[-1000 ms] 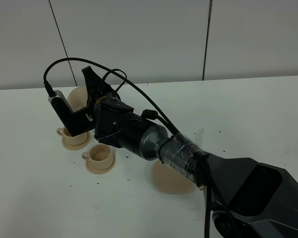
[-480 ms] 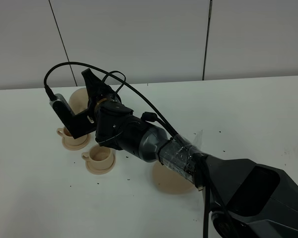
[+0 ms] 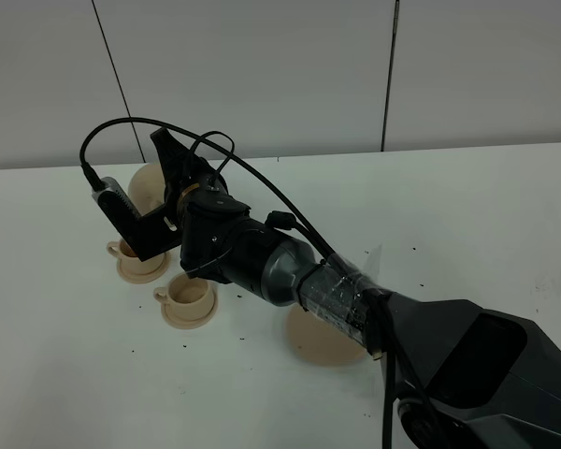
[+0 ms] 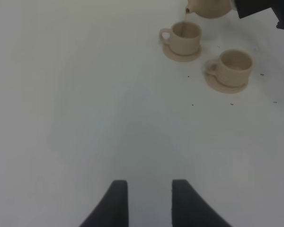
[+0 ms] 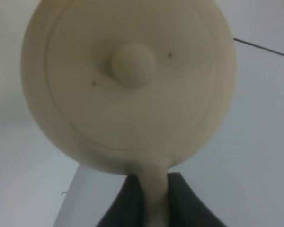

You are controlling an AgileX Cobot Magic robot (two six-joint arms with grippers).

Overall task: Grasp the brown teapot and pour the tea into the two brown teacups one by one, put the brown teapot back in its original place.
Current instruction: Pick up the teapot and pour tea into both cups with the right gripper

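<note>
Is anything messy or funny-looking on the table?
Yes: tiny dark specks lie scattered on the white table around the two teacups and the big saucer. They look like spilled bits, but they are too small to tell.

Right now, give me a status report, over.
Right gripper shut on teapot, by the handle. Left gripper open, empty. Teapot tipped, spout over far cup. Nothing blocking near cup.

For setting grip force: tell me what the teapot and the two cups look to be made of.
The teapot looks like unglazed clay: matte beige-tan, with no glare anywhere on it. The cups share that dull tan surface and have thick walls, so probably the same clay, though moulded plastic cannot be ruled out.
</note>
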